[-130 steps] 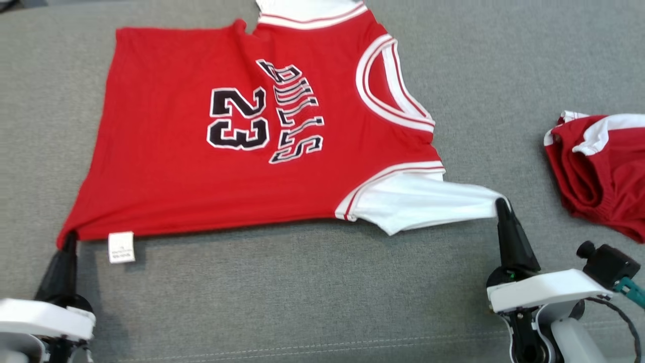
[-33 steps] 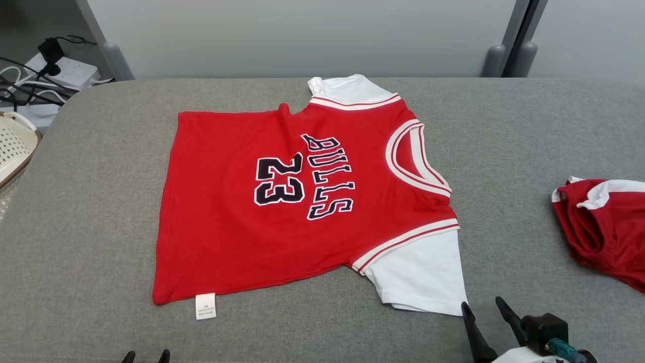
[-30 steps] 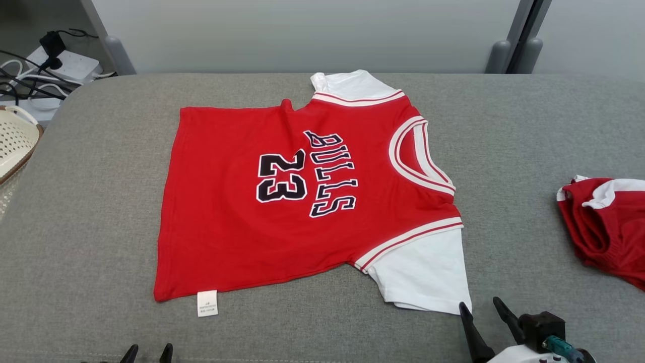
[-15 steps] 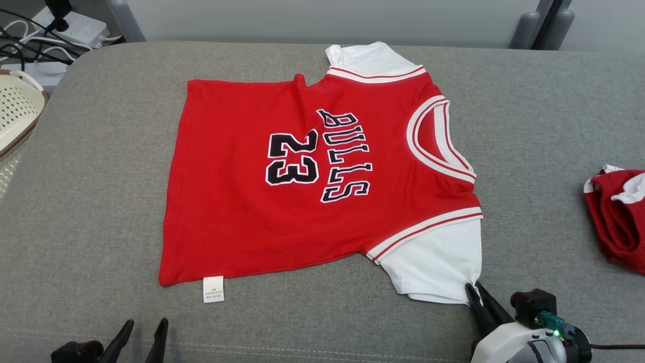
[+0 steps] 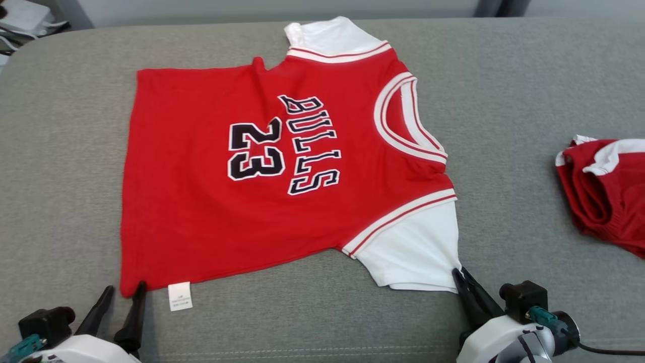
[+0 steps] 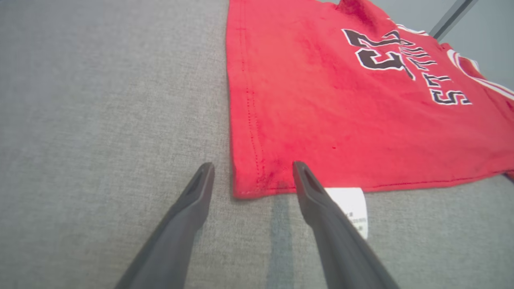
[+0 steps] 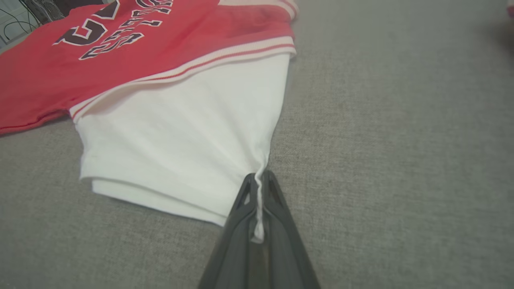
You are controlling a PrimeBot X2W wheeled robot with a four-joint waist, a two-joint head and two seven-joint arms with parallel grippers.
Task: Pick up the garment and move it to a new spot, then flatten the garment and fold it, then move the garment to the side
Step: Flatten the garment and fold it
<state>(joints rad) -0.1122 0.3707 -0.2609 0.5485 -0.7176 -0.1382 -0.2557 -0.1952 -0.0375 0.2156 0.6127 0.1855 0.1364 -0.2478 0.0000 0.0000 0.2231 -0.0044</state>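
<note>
Red jersey (image 5: 201, 201) unmoved, right gripper (image 5: 458, 275) now clamped on white sleeve (image 5: 413, 247) corner, left gripper (image 5: 125, 288) spread wide, newly astride hem corner (image 6: 245, 186)

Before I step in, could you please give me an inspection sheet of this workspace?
Surface: grey fabric cushion, no spills seen.
Job's things: red Bulls 23 jersey spread flat, print up; care label at near hem.
Clutter: second red-and-white garment bunched at right edge.
Grippers: left gripper open, astride the jersey's hem corner; right gripper shut on the near white sleeve.
Cables: black cable behind right wrist; power strip far left.
Surroundings: pale wall behind.
</note>
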